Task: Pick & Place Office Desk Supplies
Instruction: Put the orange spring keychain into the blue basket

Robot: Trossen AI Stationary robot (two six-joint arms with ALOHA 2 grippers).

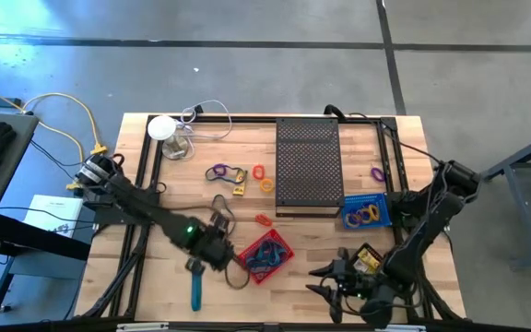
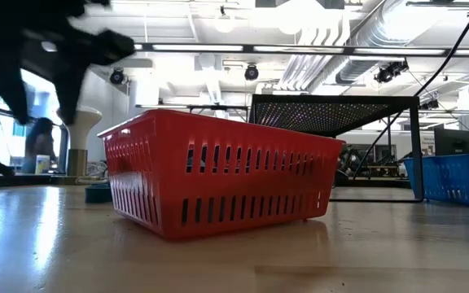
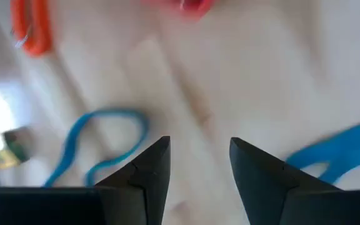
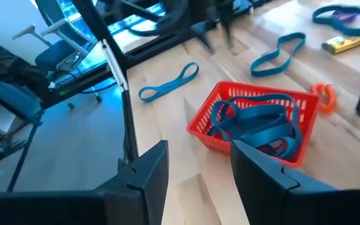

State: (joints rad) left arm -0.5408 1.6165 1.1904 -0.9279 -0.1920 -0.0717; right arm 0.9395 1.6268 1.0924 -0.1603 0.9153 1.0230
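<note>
At the lower middle of the high view, my left gripper (image 1: 212, 249) hovers just left of the red basket (image 1: 267, 257), jaws parted with nothing between them; its wrist view shows bare wood and a blue loop (image 3: 99, 147) just beyond the tips. The basket already holds a tangle of blue bands (image 4: 260, 122). More supplies lie scattered up the bench (image 1: 182, 198): a purple loop (image 1: 217, 171) with a yellow packet (image 1: 238, 189) beside it, orange rings (image 1: 262, 177) left of the black tray (image 1: 307, 166), and a teal band loop at lower left. A blue basket (image 1: 366, 212) at right holds a few rings.

I judge these bands light, limp and stretchy; they will sag and may slide on the wood. I would pinch one strand where it lies flat, not the open middle of a loop.

My right gripper (image 1: 332, 282) waits at lower right, jaws apart and empty in its wrist view. The left wrist picture is blurred, but in the low view my left gripper's tips are clear of the bench.
</note>
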